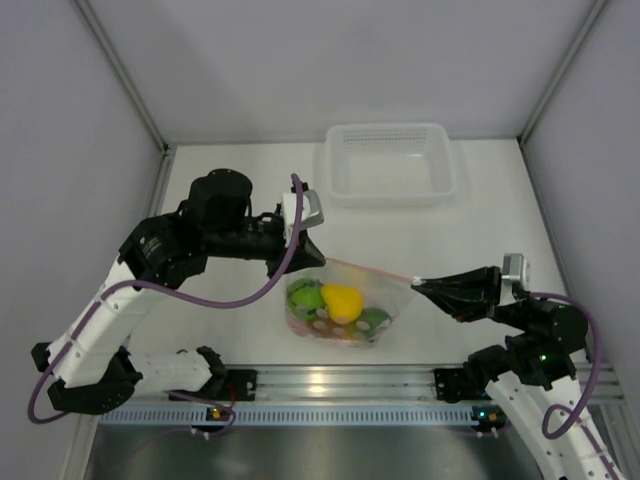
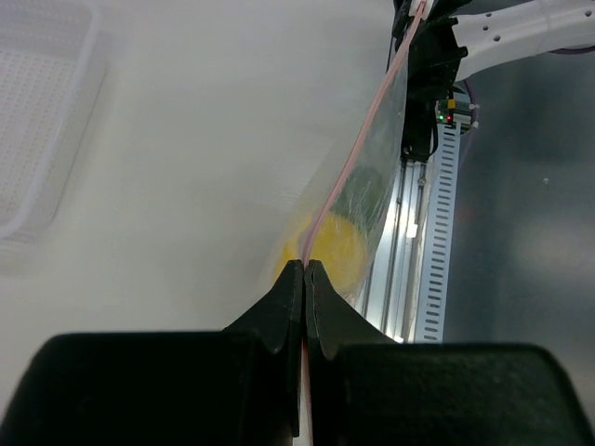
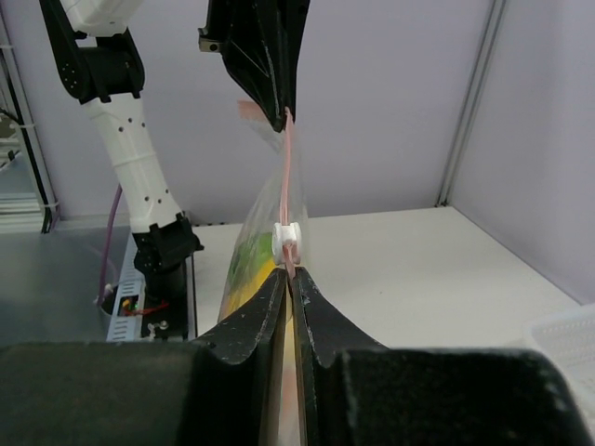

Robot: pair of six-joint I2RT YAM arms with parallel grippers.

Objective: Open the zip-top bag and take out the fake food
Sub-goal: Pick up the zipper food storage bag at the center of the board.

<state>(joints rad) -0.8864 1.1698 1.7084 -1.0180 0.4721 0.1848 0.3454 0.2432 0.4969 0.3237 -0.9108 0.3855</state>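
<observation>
The left gripper [image 1: 316, 256], at the left of the overhead view, is clenched on one end of the pink zip strip [image 1: 368, 268] of the zip-top bag [image 1: 395, 300], with its jaws pressed flat together on the strip in its own wrist view. The bag hangs between the two arms over the near part of the table [image 1: 480, 220]. The fake food [image 1: 343, 300] is bunched in its belly, with a yellow piece uppermost and green ones beside it (the others are too crowded to tell apart). The strip's long axis runs from the left gripper across and slightly down to the right gripper [image 1: 420, 284]. That gripper pinches the far end, its fingertips closed on the strip just behind a small white slider [image 3: 289, 236]. The slider therefore lies on the side of the right gripper facing the left arm, and the right arm is much the nearer to it. Opening probably depends on running the slider along the strip towards the left gripper. An empty white tray [image 1: 392, 165] sits well apart at the back.
</observation>
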